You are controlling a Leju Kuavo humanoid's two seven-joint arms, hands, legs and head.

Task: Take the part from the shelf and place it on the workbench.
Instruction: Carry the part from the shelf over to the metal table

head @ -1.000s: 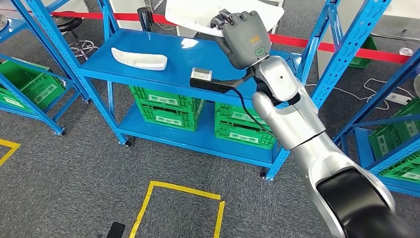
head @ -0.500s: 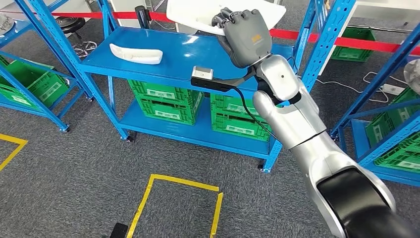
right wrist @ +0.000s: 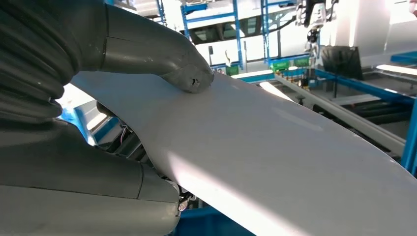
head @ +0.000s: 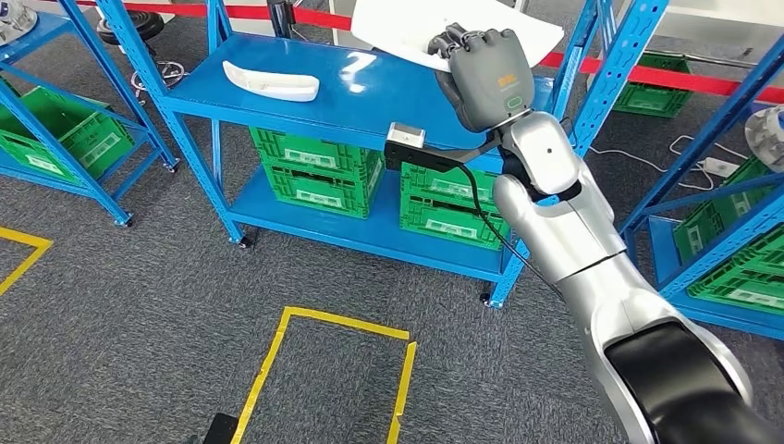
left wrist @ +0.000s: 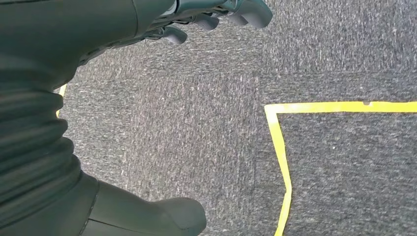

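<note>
Nearest us, at six o'clock, yellow floor tape (head: 277, 370) marked a square on the grey carpet (head: 120, 305). Our left hand (left wrist: 216, 12) hung above that carpet with its fingers held open, nothing between them.

From five o'clock our right arm (head: 573, 240) rose toward one o'clock, where the right hand (head: 485, 79) gripped the large white part (head: 407, 28) — thumb pressed on one face, fingers wrapped under the edge, as the right wrist view showed. The part was held in the air above the top deck of the blue shelf (head: 305, 92).

On that deck, at eleven o'clock, lay a smaller white part (head: 271, 81). On the lower deck stood green crates (head: 370, 180), stacked in pairs; we could not tell what was in them. More green crates (head: 55, 139) sat on the shelf at ten o'clock, others (head: 740, 264) at three o'clock — contents equally unclear.

Farthest off, a red barrier tape (head: 647, 74) crossed behind the shelves.
</note>
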